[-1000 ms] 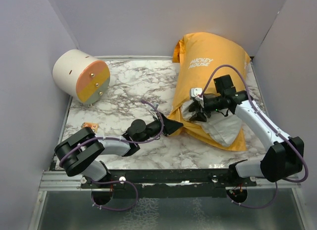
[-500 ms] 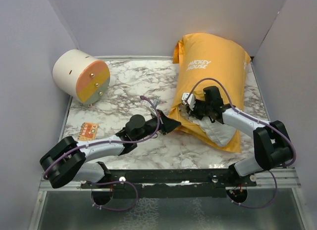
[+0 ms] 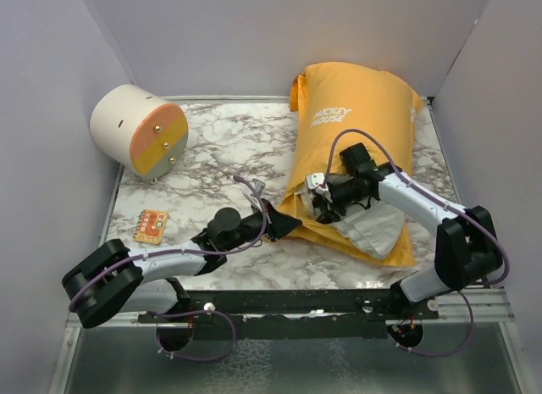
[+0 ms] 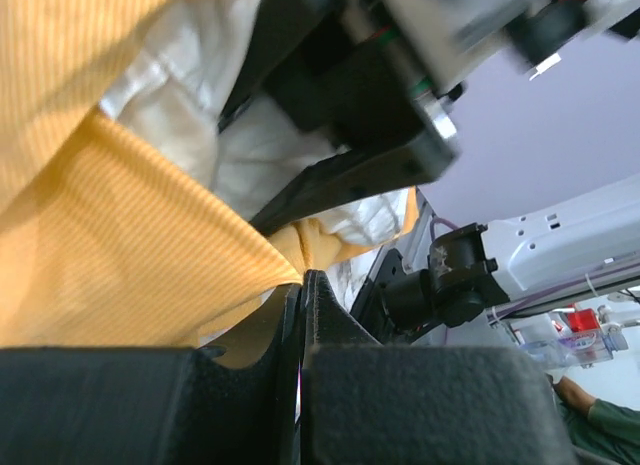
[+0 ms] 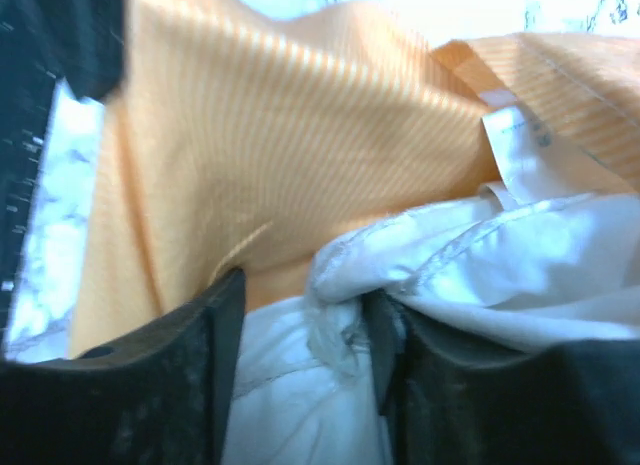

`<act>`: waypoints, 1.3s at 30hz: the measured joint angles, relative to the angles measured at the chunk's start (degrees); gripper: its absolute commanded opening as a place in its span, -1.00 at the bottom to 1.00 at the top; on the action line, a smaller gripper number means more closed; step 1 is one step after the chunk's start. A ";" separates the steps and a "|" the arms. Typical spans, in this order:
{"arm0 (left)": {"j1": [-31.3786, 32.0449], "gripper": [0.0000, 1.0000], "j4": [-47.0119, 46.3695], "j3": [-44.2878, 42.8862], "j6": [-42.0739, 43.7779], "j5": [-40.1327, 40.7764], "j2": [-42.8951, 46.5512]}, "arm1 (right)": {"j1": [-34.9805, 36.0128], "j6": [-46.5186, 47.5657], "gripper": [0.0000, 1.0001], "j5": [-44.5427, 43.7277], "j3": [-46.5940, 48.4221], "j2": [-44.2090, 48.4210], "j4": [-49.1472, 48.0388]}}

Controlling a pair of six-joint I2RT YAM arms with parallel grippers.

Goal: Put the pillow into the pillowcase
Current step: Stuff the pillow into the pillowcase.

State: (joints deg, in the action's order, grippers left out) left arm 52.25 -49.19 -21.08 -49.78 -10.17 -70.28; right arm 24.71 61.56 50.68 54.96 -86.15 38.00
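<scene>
The orange-yellow pillowcase (image 3: pixel 356 127) lies at the back right with its white "MICKEY MOUSE" lettering facing up. The white pillow (image 3: pixel 373 229) is mostly inside it, and a wrinkled part shows at the open near end. My left gripper (image 3: pixel 284 224) is shut on the pillowcase's orange hem at the left of the mouth; the left wrist view shows that fabric (image 4: pixel 150 235) pinched at the fingertips (image 4: pixel 303 280). My right gripper (image 3: pixel 320 195) is at the mouth. In the right wrist view its jaws (image 5: pixel 300 325) are open around a bunch of white pillow fabric (image 5: pixel 330 385), with the orange lining (image 5: pixel 280 135) behind.
A cream-and-orange cylinder (image 3: pixel 140 130) lies at the back left of the marble table (image 3: pixel 229 148). A small orange card (image 3: pixel 151 225) lies near the left arm. Grey walls close in the left, back and right sides.
My right gripper has moved left and nearer, into the case mouth. The pillowcase has shifted a little left. My left arm has shifted a little left, keeping hold of the hem and uncovering the orange card.
</scene>
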 measured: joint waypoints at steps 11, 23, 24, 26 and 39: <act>-0.35 -1.00 9.94 8.02 0.48 6.80 18.80 | -0.46 -0.20 0.31 3.06 19.76 12.28 18.16; -0.39 -1.00 31.54 12.55 0.57 15.58 48.48 | 11.67 -15.63 -0.62 0.42 13.00 9.84 4.20; -0.39 -1.00 32.44 12.57 0.42 15.85 49.27 | 13.11 -17.20 -0.63 -0.74 13.00 8.94 2.12; -0.39 -1.00 33.14 12.55 0.20 16.09 49.53 | 16.44 -20.35 -0.64 -3.56 13.00 6.84 -2.16; -0.46 -1.00 31.19 5.62 2.40 15.04 35.74 | 24.46 -32.26 -0.88 -32.11 6.32 -4.57 -26.14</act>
State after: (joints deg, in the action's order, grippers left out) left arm 51.79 -18.00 -15.46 -47.37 4.86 -34.54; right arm 49.17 29.30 18.57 61.28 -90.72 11.86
